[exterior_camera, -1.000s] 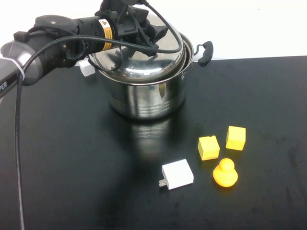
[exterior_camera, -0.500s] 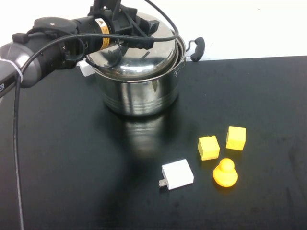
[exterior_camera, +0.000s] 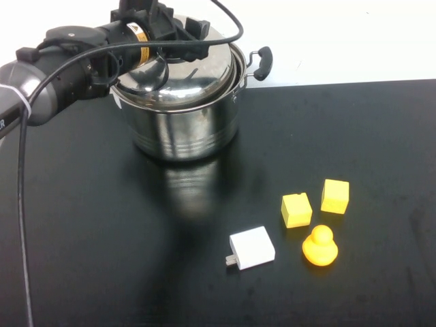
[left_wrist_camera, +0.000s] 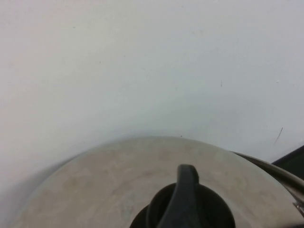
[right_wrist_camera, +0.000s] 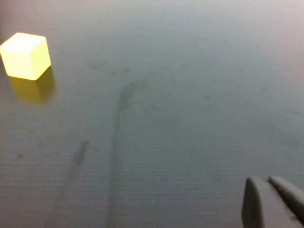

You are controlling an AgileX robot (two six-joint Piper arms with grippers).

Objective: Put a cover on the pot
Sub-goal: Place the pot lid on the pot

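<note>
The pot [exterior_camera: 184,129] is a big shiny steel stockpot at the back of the black table, with one black side handle [exterior_camera: 262,63] showing on its right. A domed steel lid [exterior_camera: 180,75] lies on its rim, slightly askew, and a strip of the rim shows on the right. My left gripper [exterior_camera: 178,33] reaches in from the left over the lid's top, open at the black knob [left_wrist_camera: 185,204]. The knob is hidden under the gripper in the high view. My right gripper [right_wrist_camera: 273,194] hovers shut over bare black table and is out of the high view.
Two yellow cubes [exterior_camera: 296,210] [exterior_camera: 334,196], an orange toy duck [exterior_camera: 319,246] and a white plug adapter [exterior_camera: 251,248] lie at the front right. The white wall stands right behind the pot. One yellow cube [right_wrist_camera: 26,55] shows in the right wrist view.
My left arm has moved left and slightly back. The lid and the pot went with it, and the lid now sits more level on the rim.
</note>
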